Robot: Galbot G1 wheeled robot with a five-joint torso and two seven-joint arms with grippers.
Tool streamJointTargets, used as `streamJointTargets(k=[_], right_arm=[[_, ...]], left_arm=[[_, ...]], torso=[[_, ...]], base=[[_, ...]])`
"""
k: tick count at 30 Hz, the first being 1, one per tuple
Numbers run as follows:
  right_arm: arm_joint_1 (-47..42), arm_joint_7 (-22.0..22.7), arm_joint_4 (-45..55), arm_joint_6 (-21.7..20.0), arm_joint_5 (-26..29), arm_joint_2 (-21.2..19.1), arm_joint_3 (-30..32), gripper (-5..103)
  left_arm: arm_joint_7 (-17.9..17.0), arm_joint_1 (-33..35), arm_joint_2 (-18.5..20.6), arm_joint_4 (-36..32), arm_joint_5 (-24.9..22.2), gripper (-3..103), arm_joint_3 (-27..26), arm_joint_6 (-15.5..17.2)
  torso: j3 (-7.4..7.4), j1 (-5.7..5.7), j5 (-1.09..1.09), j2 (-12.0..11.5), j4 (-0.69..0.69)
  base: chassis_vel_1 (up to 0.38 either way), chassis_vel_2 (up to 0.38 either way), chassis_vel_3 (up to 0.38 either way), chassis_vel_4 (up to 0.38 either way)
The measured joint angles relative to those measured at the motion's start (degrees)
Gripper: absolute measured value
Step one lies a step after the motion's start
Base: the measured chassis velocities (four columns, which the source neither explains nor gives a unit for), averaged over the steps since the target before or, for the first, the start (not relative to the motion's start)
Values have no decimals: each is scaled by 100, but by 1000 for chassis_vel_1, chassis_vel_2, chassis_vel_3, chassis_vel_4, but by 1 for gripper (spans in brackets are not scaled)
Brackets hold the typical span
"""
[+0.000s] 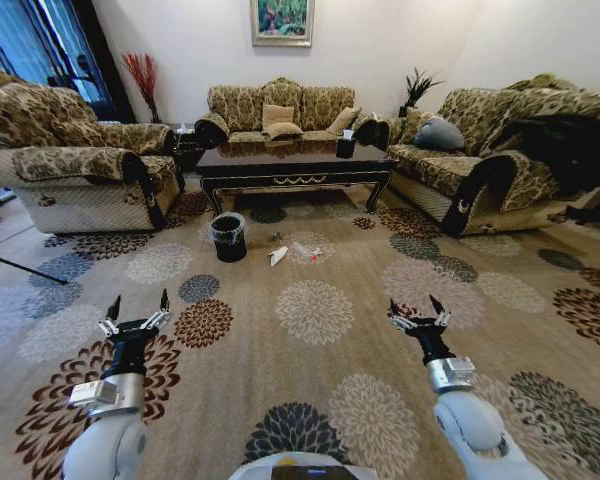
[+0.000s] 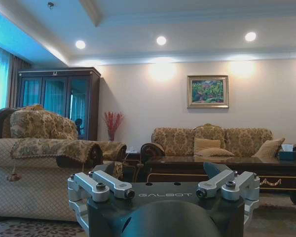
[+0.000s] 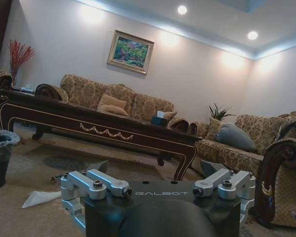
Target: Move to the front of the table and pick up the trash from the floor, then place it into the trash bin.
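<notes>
Head view shows me well back from the table (image 1: 292, 160), so the approach is not finished and, as I judge it, nothing of the pickup has begun. My left pincer (image 1: 137, 310) and right pincer (image 1: 418, 311) both hover well above the floor (image 1: 310, 370), spread wide and holding nothing, dark fingertips pointing forward from silver metal links.

All the trash lies on the carpet between me and the table, just in front of its gilded edge: a white paper tissue (image 1: 278, 255), folded to a soft wedge, a clear crinkled plastic wrapper (image 1: 306, 250) with a red bit beside it, and a tiny dark scrap (image 1: 276, 237) nearer the table. The trash bin (image 1: 228, 237) stands close on their left, a small round black tub with a thin, glossy clear liner puffed over its rim; I cannot see inside it.

The table is long, low, dark polished wood with curved legs and gold scrollwork; a small dark blue tissue box (image 1: 346, 147) sits on top. The carpet is beige, short-piled, printed with big round flower medallions. Plump brocade sofas ring the area.

Right wrist view catches the tissue (image 3: 41, 198) and bin (image 3: 1, 158) low ahead. Left to do, I reckon: drive closer, gather each piece, drop it in
</notes>
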Motion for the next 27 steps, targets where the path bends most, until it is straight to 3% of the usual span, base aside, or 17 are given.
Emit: streamJointTargets(k=[20,27], right_arm=[[0,7,-102,55,-7,36,-36,100],[0,7,-134,97,-2,51,-28,100]], left_arm=[[15,-53,-15,108,33,100,76,32],[-4,-55,-18,-137,-101,100,62,104]], torso=[[-344,-119,0,-465,0],[-475,-150,0,-626,0]], base=[[0,0,0,0],[0,0,0,0]])
